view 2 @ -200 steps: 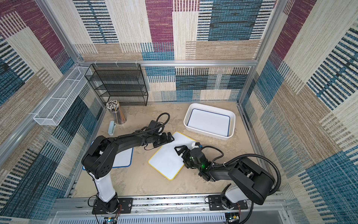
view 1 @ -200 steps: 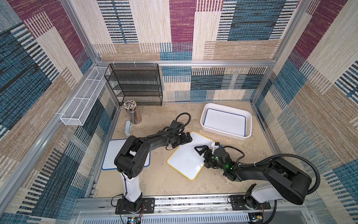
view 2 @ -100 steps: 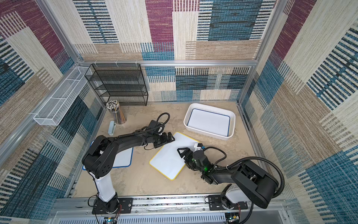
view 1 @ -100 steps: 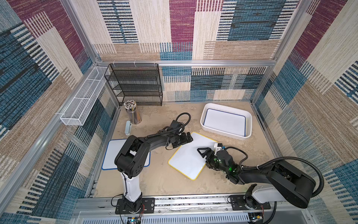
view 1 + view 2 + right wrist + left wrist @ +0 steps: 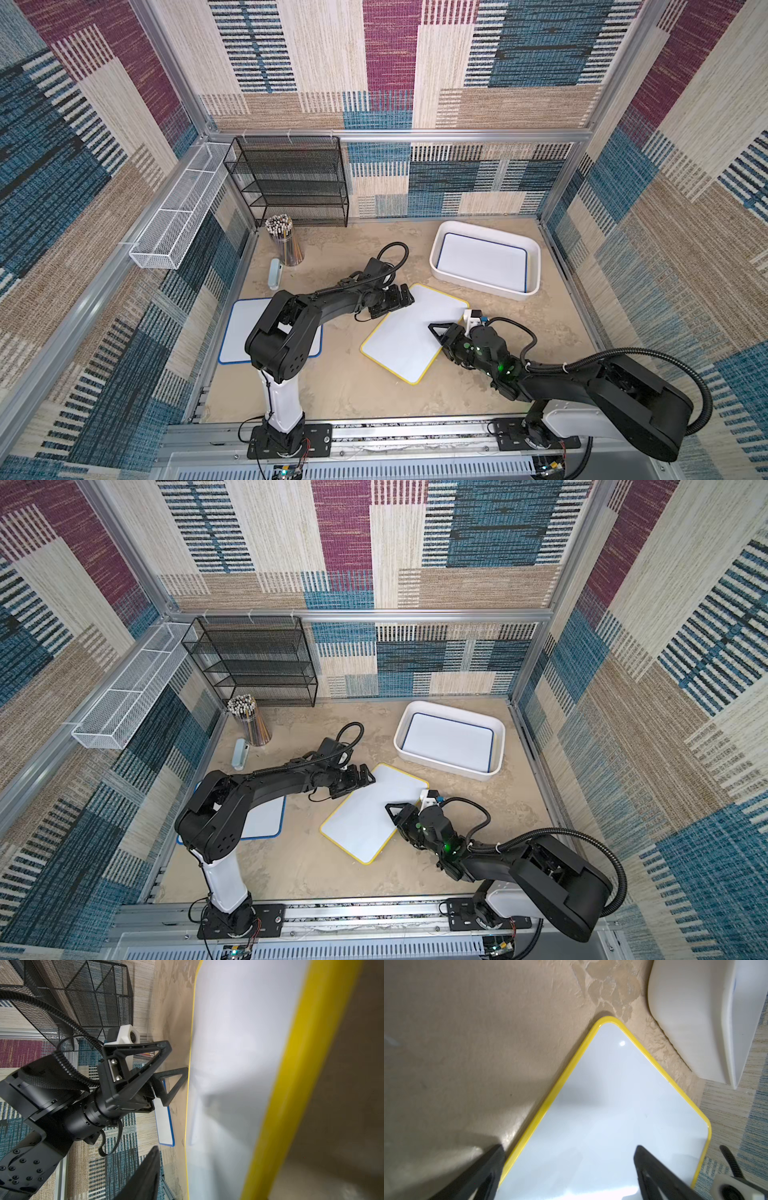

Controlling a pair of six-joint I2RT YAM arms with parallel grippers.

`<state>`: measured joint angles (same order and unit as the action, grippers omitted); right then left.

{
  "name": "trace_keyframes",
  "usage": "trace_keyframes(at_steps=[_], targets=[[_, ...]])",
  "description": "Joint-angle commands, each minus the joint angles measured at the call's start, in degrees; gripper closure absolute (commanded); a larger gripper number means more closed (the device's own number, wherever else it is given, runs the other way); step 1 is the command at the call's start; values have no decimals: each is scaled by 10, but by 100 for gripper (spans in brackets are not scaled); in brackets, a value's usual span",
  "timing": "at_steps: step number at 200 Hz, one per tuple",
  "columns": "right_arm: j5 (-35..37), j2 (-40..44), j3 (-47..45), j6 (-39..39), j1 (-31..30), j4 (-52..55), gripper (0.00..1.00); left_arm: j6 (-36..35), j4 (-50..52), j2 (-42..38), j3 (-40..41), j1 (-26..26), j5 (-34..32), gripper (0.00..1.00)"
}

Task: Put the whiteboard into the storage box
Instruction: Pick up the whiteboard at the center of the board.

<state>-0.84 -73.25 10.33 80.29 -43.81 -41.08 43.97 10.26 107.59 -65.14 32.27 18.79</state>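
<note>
Item: yellow-edged whiteboard (image 5: 409, 332) on table (image 5: 340, 386), near storage box (image 5: 478, 286). My left claw (image 5: 569, 1148) stood wide, straddling one edge; right claw (image 5: 441, 332) sat at another edge, and I couldn't tell its grip.

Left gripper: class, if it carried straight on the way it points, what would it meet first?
The yellow-framed whiteboard: the open left gripper straddles its edge, so the board likely comes first. Whether that line would later reach the storage box is unclear.
</note>
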Motion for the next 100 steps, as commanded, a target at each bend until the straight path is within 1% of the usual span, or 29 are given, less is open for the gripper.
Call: trace_keyframes(at_steps=[1, 8, 20, 44, 57, 100], targets=[[9, 6, 0, 8, -1, -3, 57, 21, 102, 9, 7, -1, -2, 0], [10, 4, 0, 9, -1, -3, 58, 22, 102, 8, 7, -1, -3, 0], [10, 4, 1, 12, -2, -1, 65, 23, 102, 7, 8, -2, -2, 1], [11, 0, 2, 17, -4, 0, 67, 23, 100, 5, 8, -3, 0, 0], [13, -3, 1, 20, -5, 1, 72, 24, 100, 4, 8, -4, 1, 1], [26, 0, 1, 23, -7, 15, 76, 26, 95, -4, 11, -8, 4, 1]])
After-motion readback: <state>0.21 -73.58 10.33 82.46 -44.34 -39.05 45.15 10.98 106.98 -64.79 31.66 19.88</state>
